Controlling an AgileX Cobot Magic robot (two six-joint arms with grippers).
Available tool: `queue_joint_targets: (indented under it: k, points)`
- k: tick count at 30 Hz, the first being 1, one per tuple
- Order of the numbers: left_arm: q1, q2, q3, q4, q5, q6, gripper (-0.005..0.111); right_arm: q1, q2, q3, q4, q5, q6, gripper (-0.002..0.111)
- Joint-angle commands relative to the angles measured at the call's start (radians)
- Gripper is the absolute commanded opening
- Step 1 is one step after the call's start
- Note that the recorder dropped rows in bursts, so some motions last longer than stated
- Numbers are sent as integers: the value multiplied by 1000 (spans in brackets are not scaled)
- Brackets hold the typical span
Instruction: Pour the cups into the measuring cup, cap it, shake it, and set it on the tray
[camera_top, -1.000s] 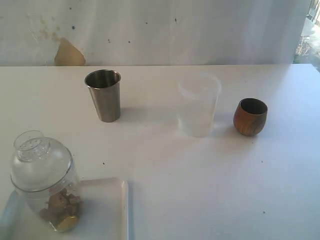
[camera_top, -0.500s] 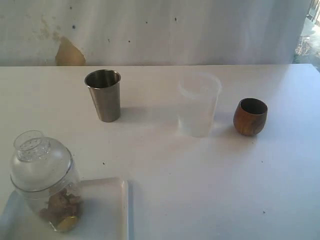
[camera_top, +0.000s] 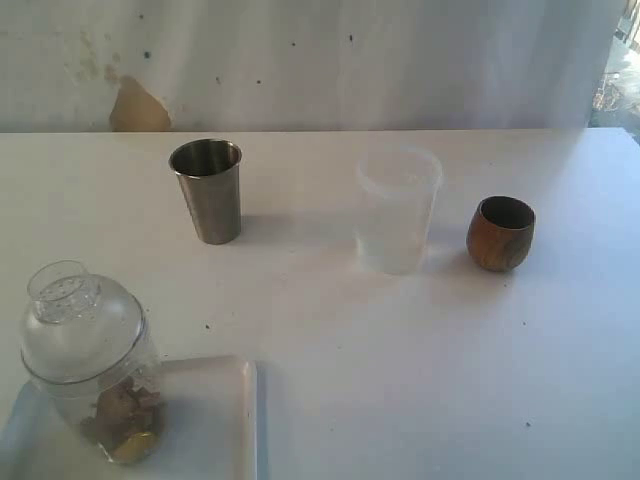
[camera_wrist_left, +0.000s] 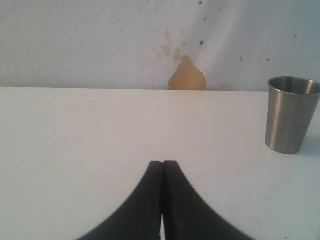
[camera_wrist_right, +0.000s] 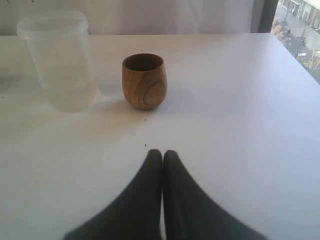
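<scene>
The measuring cup (camera_top: 100, 400), capped, stands unmoved on the tray (camera_top: 215, 420) near the table's (camera_top: 400, 380) front-left corner. The left gripper (camera_wrist_left: 162, 164) and right gripper (camera_wrist_right: 162, 152) hang closed, holding nothing. The task looks finished.

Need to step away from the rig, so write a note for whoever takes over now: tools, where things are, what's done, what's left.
Left tool: shut, empty.
Right tool: shut, empty, pointing toward the wooden cup.
Measuring cup: upright on the tray, cap on, brown pieces inside.
Steel tumbler and wooden cup: upright on the table, frosted cup between them.
Done, by the look of it: poured, capped, set on the tray.
Left: probably nothing. Shaking cannot be confirmed, and the cups' insides are not visible.
</scene>
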Motion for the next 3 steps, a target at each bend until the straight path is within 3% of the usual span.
queue_joint_targets:
  k: [1,3]
  points:
    - [-3,-4,5,4,-9,-6,0,5,-6,4,-4,-3,5,0]
    - [-3,-4,5,4,-9,-6,0,5,-6,4,-4,-3,5,0]
